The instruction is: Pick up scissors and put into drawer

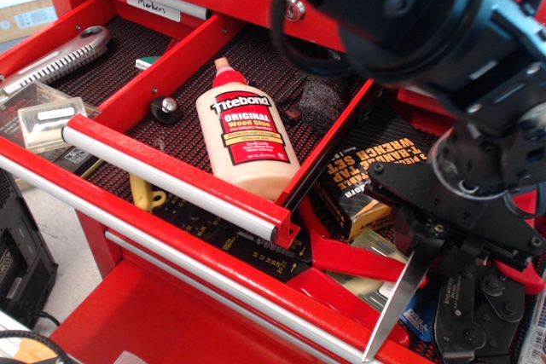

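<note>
Black gripper [444,240] appears clamped on the scissors [408,283], silver blade pointing down, ready for carrying; both sit right of the open drawer [179,178], which holds a glue bottle [246,135].

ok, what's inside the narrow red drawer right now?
In the drawer: Titebond glue bottle, black knob, dark fuzzy pad. No scissors. The arm covers its back right corner.
</note>
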You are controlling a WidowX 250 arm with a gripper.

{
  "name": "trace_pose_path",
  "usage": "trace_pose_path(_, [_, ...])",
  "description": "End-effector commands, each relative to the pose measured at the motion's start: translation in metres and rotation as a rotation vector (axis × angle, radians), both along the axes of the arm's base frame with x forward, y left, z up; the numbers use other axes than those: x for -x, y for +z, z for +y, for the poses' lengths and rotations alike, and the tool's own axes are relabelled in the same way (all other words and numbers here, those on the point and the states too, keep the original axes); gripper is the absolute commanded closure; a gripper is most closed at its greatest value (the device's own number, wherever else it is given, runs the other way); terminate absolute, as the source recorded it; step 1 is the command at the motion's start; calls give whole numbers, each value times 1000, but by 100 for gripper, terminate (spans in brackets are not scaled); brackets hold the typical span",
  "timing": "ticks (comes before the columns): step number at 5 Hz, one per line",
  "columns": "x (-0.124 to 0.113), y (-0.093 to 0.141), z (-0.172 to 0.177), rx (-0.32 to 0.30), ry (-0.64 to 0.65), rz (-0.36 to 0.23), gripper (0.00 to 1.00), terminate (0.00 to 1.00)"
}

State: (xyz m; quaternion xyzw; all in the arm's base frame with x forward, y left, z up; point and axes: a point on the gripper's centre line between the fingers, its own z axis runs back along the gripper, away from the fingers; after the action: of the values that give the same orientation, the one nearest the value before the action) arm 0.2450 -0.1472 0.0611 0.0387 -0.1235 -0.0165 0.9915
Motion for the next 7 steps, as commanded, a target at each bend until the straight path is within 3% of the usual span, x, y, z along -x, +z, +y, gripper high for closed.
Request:
trace_pose_path(1, [-2,29,-8,-96,-52,98,100,0])
trace_pose_path(2, [11,50,-2,-169,-87,169,100,0])
trace_pose_path(3, [24,67,15,-217,-103,202,100,0])
trace_pose_path(4, [37,79,43,-302,-21,165,100,0])
trace_pose_path(5, [36,95,77,-331,-18,139,100,0])
trace_pose_path(7, [21,106,142,-398,-164,96,100,0])
